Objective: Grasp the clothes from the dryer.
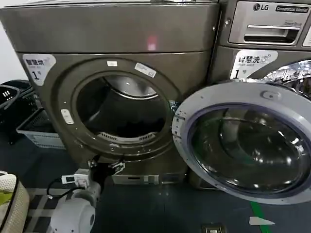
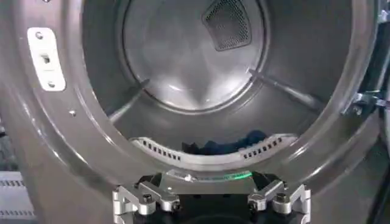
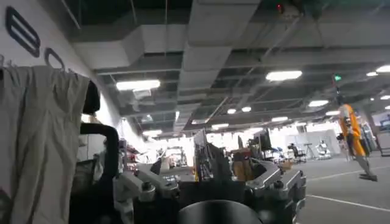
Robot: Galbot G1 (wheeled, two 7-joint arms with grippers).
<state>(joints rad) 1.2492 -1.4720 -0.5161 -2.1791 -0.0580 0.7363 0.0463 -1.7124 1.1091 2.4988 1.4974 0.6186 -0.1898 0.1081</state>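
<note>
Head view: the dryer (image 1: 112, 82) is seen filling the left and middle of the scene, its round port open and its glass door (image 1: 245, 141) swung out to the right. Inside the drum, dark blue clothes (image 2: 225, 146) are seen from the left wrist camera, lying low at the front, just behind the perforated lip of the port. The left gripper (image 1: 104, 167) is held just below the bottom rim of the port, near it but outside the drum, and its jaws are set apart with nothing between them. The right gripper (image 3: 210, 192) is pointed away toward an open hall, with a pale cloth (image 3: 42, 140) hanging beside it; its jaws are likewise spread and empty. A silver-panelled LG machine (image 1: 267, 29) stands to the dryer's right, and baskets (image 1: 36, 128) sit on the floor at its left.
</note>
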